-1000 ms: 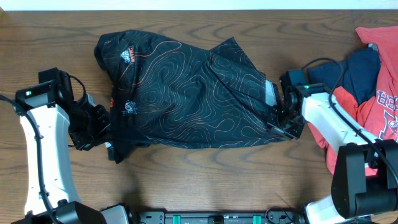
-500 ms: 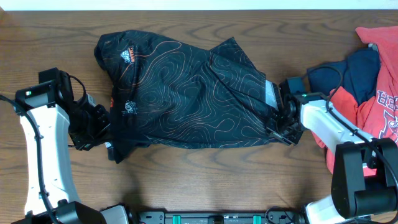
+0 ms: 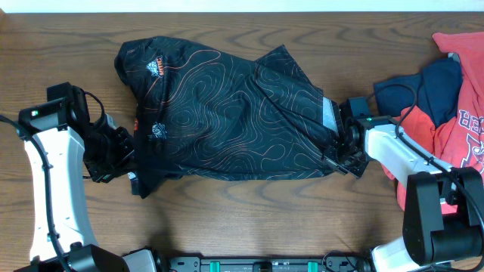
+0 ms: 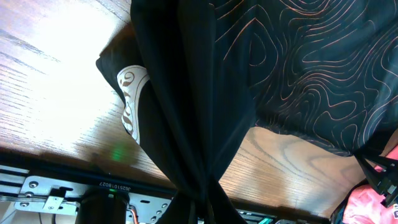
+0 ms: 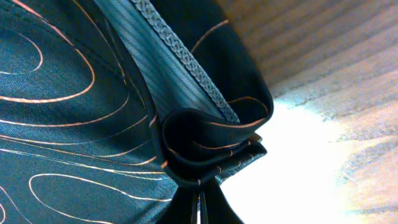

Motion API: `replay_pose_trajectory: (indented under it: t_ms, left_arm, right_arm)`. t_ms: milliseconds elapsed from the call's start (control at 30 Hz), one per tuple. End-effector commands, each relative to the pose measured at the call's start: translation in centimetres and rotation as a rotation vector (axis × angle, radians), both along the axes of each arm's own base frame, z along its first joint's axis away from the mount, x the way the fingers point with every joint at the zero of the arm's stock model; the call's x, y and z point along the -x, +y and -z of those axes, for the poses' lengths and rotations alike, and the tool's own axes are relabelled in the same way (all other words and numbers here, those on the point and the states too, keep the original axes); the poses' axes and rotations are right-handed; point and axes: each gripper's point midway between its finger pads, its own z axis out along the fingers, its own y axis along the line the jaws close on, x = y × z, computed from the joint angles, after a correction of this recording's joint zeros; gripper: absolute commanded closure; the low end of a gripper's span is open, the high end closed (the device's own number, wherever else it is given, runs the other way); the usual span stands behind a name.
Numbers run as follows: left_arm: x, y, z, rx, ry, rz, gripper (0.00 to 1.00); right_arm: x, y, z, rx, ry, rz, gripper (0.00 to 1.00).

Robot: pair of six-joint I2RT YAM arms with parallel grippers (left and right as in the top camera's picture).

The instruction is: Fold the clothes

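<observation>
Two robot arms hold a black jersey (image 3: 227, 113) by opposite ends on a wooden desk (image 3: 249, 219).

The left tool (image 3: 128, 157) is pressed together on a gathered fold at the jersey's left edge. The right tool (image 3: 336, 155) pinches a bunched corner of hem at its right end. The garment, traced with thin orange contour lines, lies crumpled across the middle of the desk. A red T-shirt (image 3: 461, 128) and a navy T-shirt (image 3: 432, 87) sit heaped at the desk's right edge.
</observation>
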Motion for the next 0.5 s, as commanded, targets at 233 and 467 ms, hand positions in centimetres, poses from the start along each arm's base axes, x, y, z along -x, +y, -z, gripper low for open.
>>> replay_pose_trajectory:
  t_ms: [233,467]
  left_arm:
    - [-0.3,0.0,-0.4,-0.007,-0.028,0.022,0.94]
    - [-3.8,1.2,-5.4,-0.070,-0.218,0.022,0.94]
  right_arm:
    - [-3.9,-1.4,-5.7,-0.043,-0.120,-0.087,0.99]
    - [-8.7,-3.5,-18.3,-0.036,-0.421,-0.162,0.99]
